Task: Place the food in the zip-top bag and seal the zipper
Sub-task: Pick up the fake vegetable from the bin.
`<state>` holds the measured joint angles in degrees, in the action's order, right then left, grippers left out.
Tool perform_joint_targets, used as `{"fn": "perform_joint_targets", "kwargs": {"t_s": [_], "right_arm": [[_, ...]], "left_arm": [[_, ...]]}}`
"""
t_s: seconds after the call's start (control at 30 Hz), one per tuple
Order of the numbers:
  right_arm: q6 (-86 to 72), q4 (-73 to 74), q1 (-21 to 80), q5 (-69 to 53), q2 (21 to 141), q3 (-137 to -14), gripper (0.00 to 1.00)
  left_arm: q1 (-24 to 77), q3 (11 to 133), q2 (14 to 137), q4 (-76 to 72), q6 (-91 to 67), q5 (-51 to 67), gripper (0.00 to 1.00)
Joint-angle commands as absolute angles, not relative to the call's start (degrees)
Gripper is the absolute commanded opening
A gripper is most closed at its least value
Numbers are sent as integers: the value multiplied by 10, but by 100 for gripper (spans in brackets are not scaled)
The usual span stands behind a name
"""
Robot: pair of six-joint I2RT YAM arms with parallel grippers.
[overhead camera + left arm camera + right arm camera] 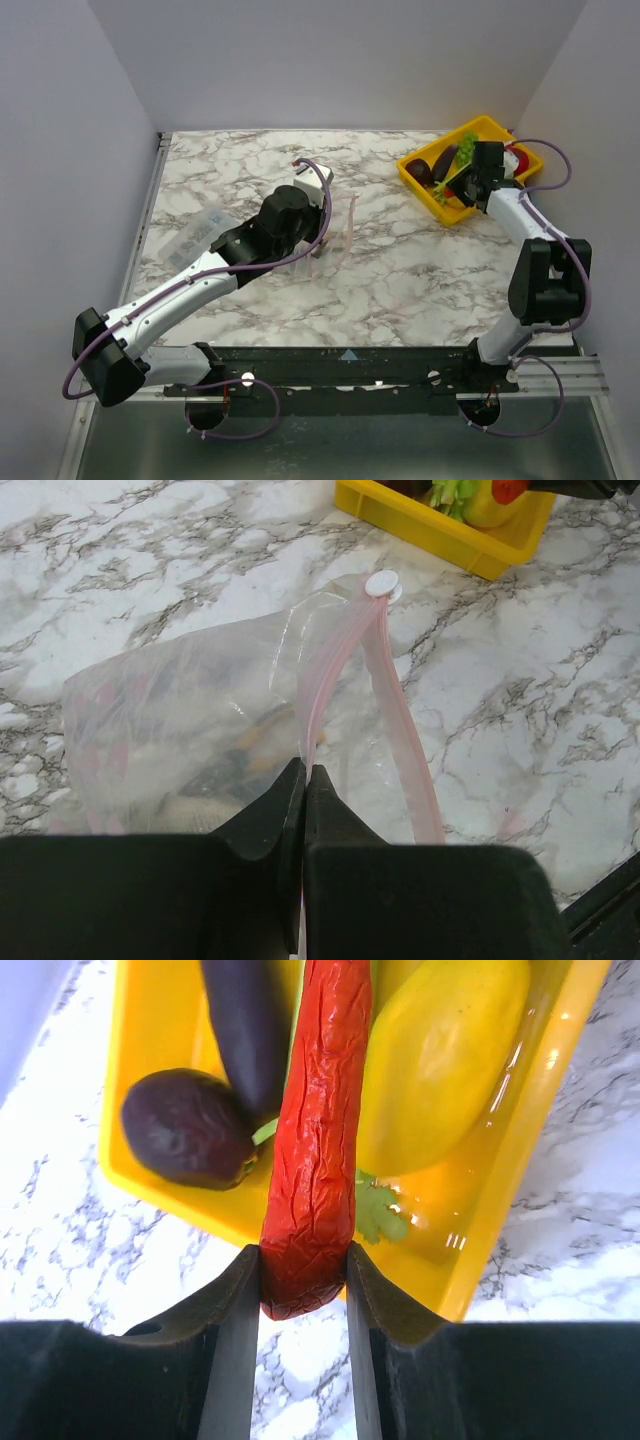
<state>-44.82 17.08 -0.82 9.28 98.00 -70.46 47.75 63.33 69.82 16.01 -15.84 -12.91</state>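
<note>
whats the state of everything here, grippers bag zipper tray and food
left gripper, shut on the zipper
zip-top bag, mouth open, held by one edge
zipper, unsealed, strips apart, slider at the far end
right gripper, shut on the red pepper
red pepper, gripped at one end, not yet in the bag
yellow tray, holding eggplant and yellow fruit

The surface (400,270) is a white marble-patterned top with grey veins. A yellow tray (455,548) sits flat near its far right corner, turned at an angle to the edges. Near the middle, the clear zip-top bag (180,710) rests its body on the marble, while its pink zipper (408,742) edge rises off it. A small clear plastic box (203,230) lies towards the left side, well apart from the tray.
</note>
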Motion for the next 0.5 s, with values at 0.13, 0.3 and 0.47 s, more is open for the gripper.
{"fn": "perform_joint_targets", "kwargs": {"t_s": [0.13,0.3,0.47], "right_arm": [[-357,188,-11,-27,858,-637,0],[-344,181,-5,-155,787,-572,0],[-328,243,43,-194,731,-552,0]], "left_arm": [[481,652,680,165,-157,-128,0],[481,659,678,177,-160,-124,0],[481,654,678,172,-163,-124,0]]}}
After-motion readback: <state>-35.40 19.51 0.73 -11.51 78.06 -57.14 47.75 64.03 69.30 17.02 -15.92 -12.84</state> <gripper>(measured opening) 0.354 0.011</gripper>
